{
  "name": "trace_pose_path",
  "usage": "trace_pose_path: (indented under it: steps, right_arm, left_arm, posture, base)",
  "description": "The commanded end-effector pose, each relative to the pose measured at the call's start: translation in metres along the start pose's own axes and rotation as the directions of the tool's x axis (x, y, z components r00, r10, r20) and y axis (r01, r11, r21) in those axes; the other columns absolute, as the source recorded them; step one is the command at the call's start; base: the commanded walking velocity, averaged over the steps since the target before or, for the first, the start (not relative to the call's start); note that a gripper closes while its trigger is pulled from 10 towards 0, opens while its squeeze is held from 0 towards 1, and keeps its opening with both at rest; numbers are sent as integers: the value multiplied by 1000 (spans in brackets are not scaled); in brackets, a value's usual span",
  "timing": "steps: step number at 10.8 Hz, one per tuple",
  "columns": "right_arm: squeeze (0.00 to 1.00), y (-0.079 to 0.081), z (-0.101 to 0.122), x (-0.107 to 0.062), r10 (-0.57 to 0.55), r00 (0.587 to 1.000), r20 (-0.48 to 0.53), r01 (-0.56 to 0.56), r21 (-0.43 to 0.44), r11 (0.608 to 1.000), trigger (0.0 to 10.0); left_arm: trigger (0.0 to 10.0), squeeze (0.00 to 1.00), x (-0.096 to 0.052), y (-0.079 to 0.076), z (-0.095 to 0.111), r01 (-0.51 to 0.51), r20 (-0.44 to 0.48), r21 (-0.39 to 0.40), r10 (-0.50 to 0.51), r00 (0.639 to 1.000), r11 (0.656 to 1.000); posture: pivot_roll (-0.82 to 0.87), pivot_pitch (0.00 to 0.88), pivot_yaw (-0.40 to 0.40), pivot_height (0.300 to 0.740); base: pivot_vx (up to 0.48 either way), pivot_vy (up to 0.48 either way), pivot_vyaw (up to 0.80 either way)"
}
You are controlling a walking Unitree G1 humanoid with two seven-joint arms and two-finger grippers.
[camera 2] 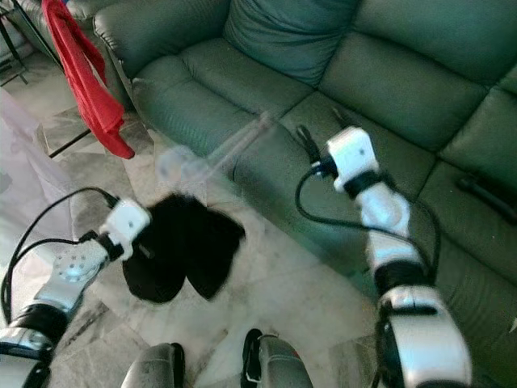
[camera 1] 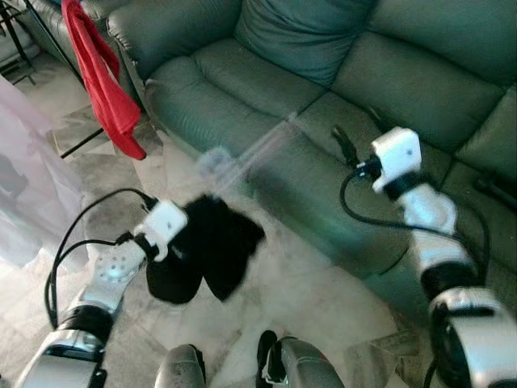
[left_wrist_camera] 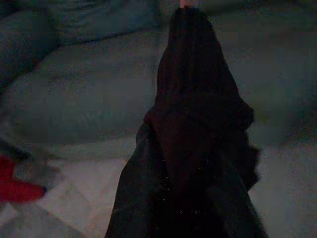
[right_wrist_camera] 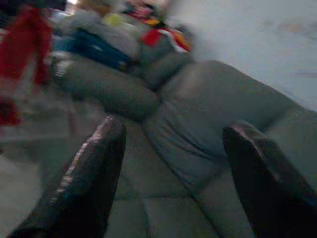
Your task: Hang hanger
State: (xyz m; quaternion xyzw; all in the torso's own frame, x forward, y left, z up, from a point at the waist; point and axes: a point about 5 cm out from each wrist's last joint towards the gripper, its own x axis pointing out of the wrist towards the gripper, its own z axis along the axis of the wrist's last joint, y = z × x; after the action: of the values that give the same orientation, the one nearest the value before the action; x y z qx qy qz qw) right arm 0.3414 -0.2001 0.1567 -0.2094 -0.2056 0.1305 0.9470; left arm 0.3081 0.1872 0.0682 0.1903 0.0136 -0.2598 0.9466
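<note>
- The left gripper point(camera 1: 187, 234) is raised low over the marble floor point(camera 1: 307, 291), just in front of the green sofa point(camera 1: 339, 89), forearm angled up and forward.
- It appears closed on a black garment point(camera 1: 214, 246), which droops from it; a blurred pale hanger point(camera 1: 242, 162) slants up from there toward the sofa's front edge.
- The right gripper point(right_wrist_camera: 171, 173) reaches forward over the sofa seat, fingers spread wide, holding nothing.
- A red cloth point(camera 1: 101, 77) hangs beside the sofa's left arm.

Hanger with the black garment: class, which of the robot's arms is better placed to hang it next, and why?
Left. Its end effector is at the hanger with the black garment; the right end effector is open over the sofa.
</note>
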Motion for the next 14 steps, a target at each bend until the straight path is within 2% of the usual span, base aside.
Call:
trace_pose_path:
  steps: [1, 2, 3, 4, 5, 6, 7, 8, 10, 11, 12, 13, 14]
  right_arm:
    - [1000, -2, -3, -7, -76, 997, -3, 76, -11, 997, 10000]
    - [1000, 3, -16, -18, -147, 986, -77, 149, 22, 989, 10000]
    - [1000, 11, -31, -29, -174, 969, -174, 190, 83, 978, 10000]
    - [1000, 22, -41, -36, -99, 965, -245, 138, 148, 979, 10000]
    - [906, 32, -48, -40, -18, 956, -293, 80, 202, 976, 10000]
    - [0, 54, -54, -47, 173, 929, -328, -88, 258, 962, 10000]
    - [0, 59, -54, -48, 203, 926, -319, -118, 268, 956, 10000]
    - [0, 65, -52, -49, 252, 919, -304, -161, 295, 942, 10000]
    - [0, 70, -46, -48, 314, 914, -256, -220, 337, 915, 10000]
    - [0, 75, -46, -50, 374, 894, -246, -267, 378, 887, 10000]
    - [0, 87, -53, -61, 465, 841, -277, -294, 486, 823, 10000]
    - [0, 93, -56, -65, 505, 815, -285, -314, 514, 798, 10000]
    - [0, 98, -58, -68, 541, 787, -298, -316, 558, 767, 10000]
  left_arm:
    - [0, 0, 5, 6, 11, -54, 50, -46, 56, 997, 998]
    - [0, 0, 11, 2, 25, -33, 118, -94, 44, 992, 995]
    - [0, 0, 18, -9, 45, 52, 211, -81, -34, 977, 995]
    - [0, 0, 23, -24, 66, 156, 301, -33, -140, 943, 987]
    - [0, 0, 25, -33, 76, 211, 336, 5, -200, 920, 977]
    - [0, 0, 29, -46, 91, 285, 364, 109, -305, 880, 952]
    - [0, 0, 30, -49, 93, 294, 364, 129, -321, 874, 947]
    - [0, 0, 30, -53, 97, 325, 361, 171, -366, 858, 930]
    - [0, 0, 28, -54, 98, 340, 324, 260, -414, 851, 904]
    - [0, 0, 28, -53, 99, 349, 316, 295, -435, 843, 890]
    - [0, 0, 27, -58, 117, 369, 371, 341, -485, 792, 865]
    - [0, 0, 26, -63, 129, 387, 399, 363, -517, 757, 848]
    - [0, 0, 26, -65, 137, 388, 417, 376, -527, 741, 842]
  posture:
    - [-13, 181, -53, 740]
    - [-14, 183, -51, 740]
    - [-12, 184, -51, 740]
    - [-18, 184, -49, 740]
    - [-20, 184, -48, 740]
    - [-24, 184, -50, 740]
    - [-24, 184, -50, 740]
    - [-23, 181, -49, 740]
    - [-23, 180, -47, 740]
    - [-24, 179, -47, 740]
    - [-15, 183, -55, 740]
    - [-14, 183, -58, 740]
    - [-14, 185, -60, 740]
  base:
    - [0, 0, 0]
    - [0, 0, 0]
    - [0, 0, 0]
    - [0, 0, 0]
    - [0, 0, 0]
    - [0, 0, 0]
    - [0, 0, 0]
    - [0, 0, 0]
    - [0, 0, 0]
    - [0, 0, 0]
    - [0, 0, 0]
    - [0, 0, 0]
    - [0, 0, 0]
